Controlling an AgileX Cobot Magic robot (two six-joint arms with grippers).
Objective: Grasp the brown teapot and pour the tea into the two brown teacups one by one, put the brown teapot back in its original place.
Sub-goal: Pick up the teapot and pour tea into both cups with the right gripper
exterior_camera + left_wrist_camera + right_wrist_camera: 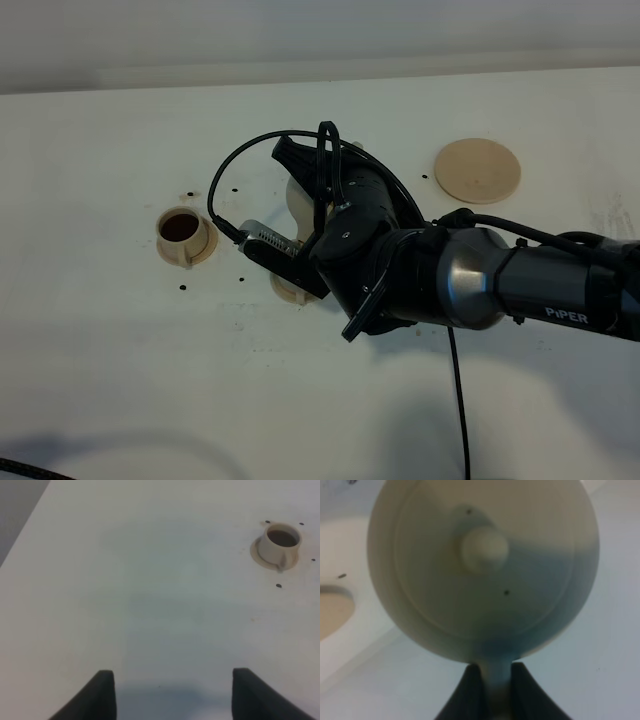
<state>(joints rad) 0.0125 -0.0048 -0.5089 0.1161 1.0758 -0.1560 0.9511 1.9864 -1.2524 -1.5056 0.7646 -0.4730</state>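
High view. Reaches in across the table (120, 380) with the right claw (300, 165), clenched on the teapot (297, 197), of which only pale slivers show behind the wrist. Shows one cup (185, 237) well apart from the claw, dark inside, so likely poured already. Hides most of the second cup (288, 287) under the wrist, near the claw; cannot tell its fill. Leaves the coaster (478, 170) bare, well apart from the claw, back toward the arm's own side.

Left wrist view. Holds the left claw (172, 690) released over bare table, with nothing between the jaws. Catches the dark-filled cup (281, 542) on its saucer (257, 555), far ahead of this claw.

Right wrist view. Pinches the loop handle (496, 680) tight between both fingers (470, 690) of the right claw (496, 672). Fills the picture with the teapot (485, 595), lid (420, 570) and knob (484, 549) facing the camera, straight ahead of the claw; spout out of sight.

Looks like the second pour, about to begin or in hand. Calls next for tipping the spout squarely over the second cup. Then calls for levelling the pot before any tea spills past the rim, and carrying it back to the coaster.
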